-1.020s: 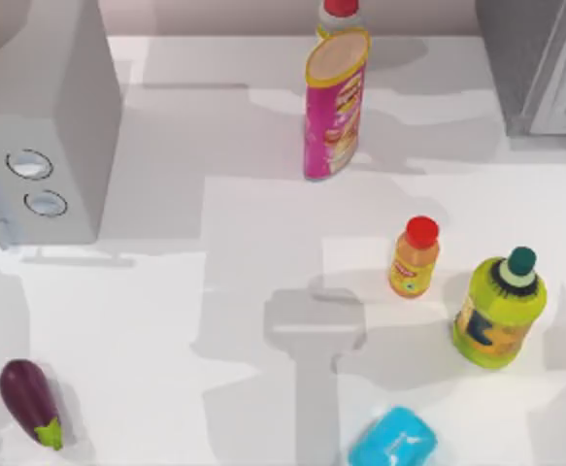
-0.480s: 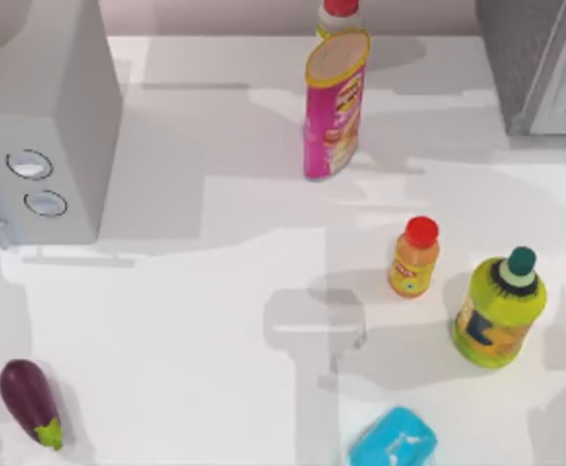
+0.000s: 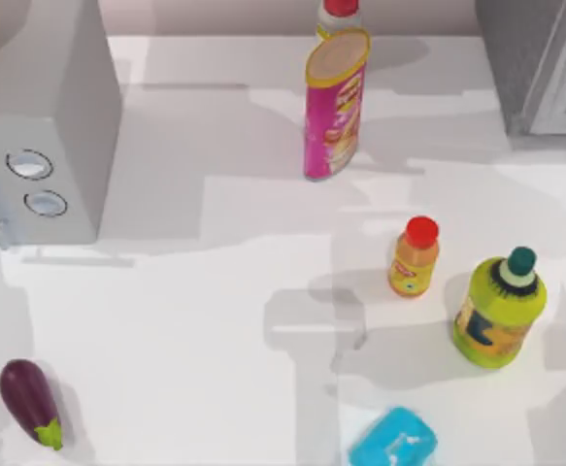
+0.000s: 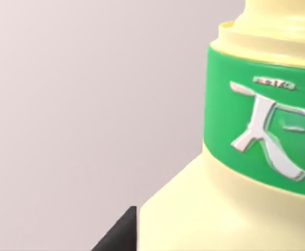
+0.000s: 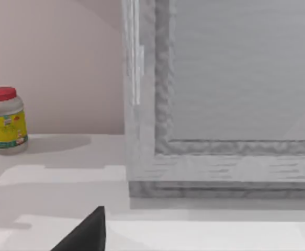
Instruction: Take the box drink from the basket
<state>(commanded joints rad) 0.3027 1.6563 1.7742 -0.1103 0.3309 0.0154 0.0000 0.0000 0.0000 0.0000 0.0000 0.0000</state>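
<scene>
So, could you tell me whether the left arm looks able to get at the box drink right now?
Probably yes: in the left wrist view the box drink sits right against the camera, green band close up, nothing in between. Whether the jaws hold it cannot be seen.

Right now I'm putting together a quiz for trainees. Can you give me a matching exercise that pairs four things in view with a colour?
Things:
1. box drink
2. small bottle
3. fat bottle
4. eggplant

Colours:
A. red cap
B. purple body
C. green band
D. dark green cap

Pairs: 1-C, 2-A, 3-D, 4-B
</scene>
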